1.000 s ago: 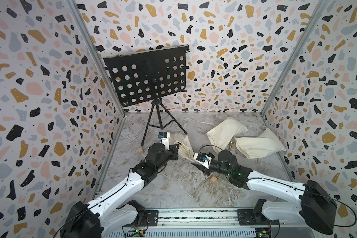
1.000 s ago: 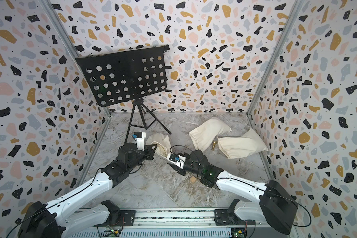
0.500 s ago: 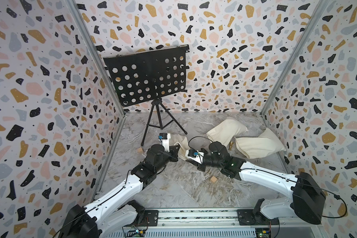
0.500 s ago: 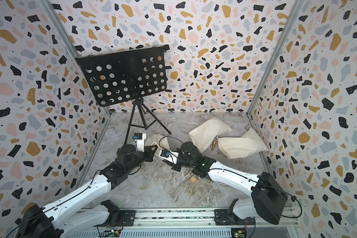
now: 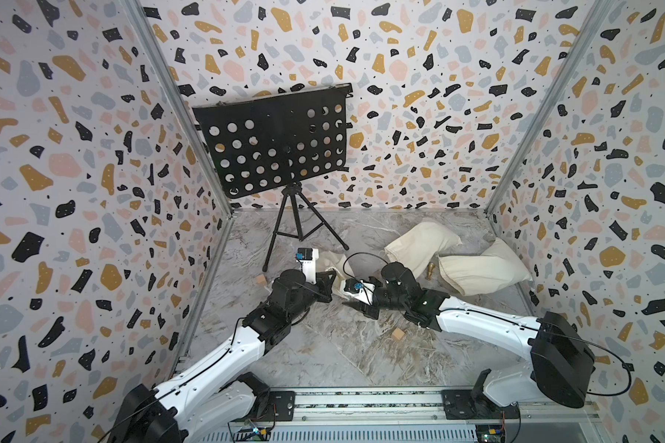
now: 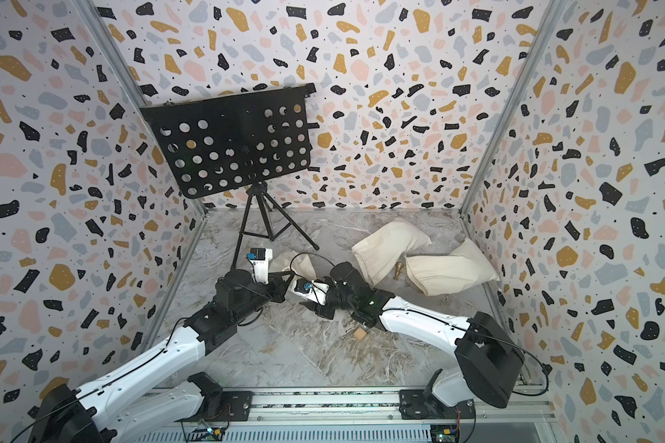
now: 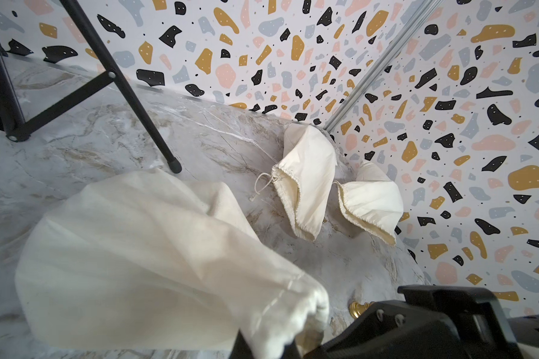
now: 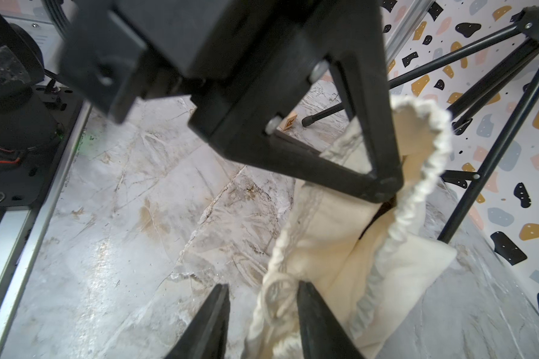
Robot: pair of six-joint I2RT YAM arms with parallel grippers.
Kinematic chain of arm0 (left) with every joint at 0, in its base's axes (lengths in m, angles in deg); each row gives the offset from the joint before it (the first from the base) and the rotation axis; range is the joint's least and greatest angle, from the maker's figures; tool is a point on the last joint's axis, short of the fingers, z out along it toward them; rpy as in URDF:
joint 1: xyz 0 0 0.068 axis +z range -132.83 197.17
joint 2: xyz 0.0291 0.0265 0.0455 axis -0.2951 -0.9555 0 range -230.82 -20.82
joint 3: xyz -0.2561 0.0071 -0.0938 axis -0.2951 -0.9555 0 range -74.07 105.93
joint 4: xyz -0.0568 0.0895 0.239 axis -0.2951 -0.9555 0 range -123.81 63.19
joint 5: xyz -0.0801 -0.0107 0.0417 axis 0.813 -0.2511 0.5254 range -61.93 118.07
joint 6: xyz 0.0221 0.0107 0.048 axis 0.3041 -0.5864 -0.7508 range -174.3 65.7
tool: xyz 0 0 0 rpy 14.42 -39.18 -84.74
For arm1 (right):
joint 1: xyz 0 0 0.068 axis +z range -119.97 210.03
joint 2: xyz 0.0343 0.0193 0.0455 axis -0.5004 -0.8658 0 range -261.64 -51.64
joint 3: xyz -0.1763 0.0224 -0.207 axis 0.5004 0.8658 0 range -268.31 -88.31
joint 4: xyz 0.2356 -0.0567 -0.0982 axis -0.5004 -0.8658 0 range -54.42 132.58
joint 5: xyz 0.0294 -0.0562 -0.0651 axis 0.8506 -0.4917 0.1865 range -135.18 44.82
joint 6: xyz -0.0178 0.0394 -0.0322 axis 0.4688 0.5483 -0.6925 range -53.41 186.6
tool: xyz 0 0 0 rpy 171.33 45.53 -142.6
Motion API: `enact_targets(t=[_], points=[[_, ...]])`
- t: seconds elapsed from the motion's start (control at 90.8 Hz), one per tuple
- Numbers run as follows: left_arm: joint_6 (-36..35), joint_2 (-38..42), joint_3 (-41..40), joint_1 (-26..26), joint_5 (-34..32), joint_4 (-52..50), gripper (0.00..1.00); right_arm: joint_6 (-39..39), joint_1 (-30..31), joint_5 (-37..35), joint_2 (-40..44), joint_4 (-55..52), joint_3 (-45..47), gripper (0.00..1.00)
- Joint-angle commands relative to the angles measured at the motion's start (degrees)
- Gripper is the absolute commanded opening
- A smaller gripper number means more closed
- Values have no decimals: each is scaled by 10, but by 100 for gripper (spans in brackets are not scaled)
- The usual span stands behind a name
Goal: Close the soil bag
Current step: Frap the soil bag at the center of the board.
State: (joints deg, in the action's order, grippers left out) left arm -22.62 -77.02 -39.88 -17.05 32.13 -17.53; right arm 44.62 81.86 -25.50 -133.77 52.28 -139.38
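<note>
**Soil bag: rim's pinned, cord not grabbed yet**

The biggest thing in there is the black music stand (image 5: 273,149) at the back, and the soil bag (image 7: 137,248) is slumped on the floor just beside the stand's nearest foot. Its mouth is still gaping, so I'd call this the "get hold of the drawstring" step. The actual cinching hasn't started. Two other cream sacks (image 5: 419,245) lie well away from the stand, off to one side, and I don't think they're part of this.

The left gripper (image 8: 381,188) is clamped tight on the bag's ruffled rim and holds that edge up off the floor. The right gripper (image 8: 263,284) sits at the side of the bag facing away from the stand. Its jaws are parted a middling amount and aren't squeezing anything.

The drawstring (image 8: 257,317) hangs in a loop right between the right gripper's two fingers. As far as I can tell it touches the finger nearer the cloth.

My guess for the next move: the right jaws close on the cord and nothing else. Then they pull away from the left gripper, which keeps the rim anchored so the mouth gathers shut. The cord is thin and floppy, so it could slide out, or the jaws could catch some cloth along with it.
</note>
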Motion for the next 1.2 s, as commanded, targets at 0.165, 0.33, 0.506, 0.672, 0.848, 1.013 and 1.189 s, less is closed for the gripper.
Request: enact_targets(t=[0.165,0.33,0.506,0.672,0.848,1.013,1.189], points=[[-16,11,-7,-6,18,29,0,16,2,9,11,-12,-35,43],[-23,11,-8,-6,19,26,0,20,2,20,9,-21,-39,29],[-28,11,-11,-6,14,23,0,18,3,22,20,-38,-40,15],[-32,13,-11,-6,13,21,0,16,3,14,25,-56,-39,0],[-46,20,-14,-6,-18,-6,0,17,2,-12,70,-75,-26,0],[-62,41,-16,-6,-99,-53,0,6,1,-70,124,-117,-20,0],[-78,58,-3,-5,-157,-106,2,14,0,-165,175,-146,-32,0]])
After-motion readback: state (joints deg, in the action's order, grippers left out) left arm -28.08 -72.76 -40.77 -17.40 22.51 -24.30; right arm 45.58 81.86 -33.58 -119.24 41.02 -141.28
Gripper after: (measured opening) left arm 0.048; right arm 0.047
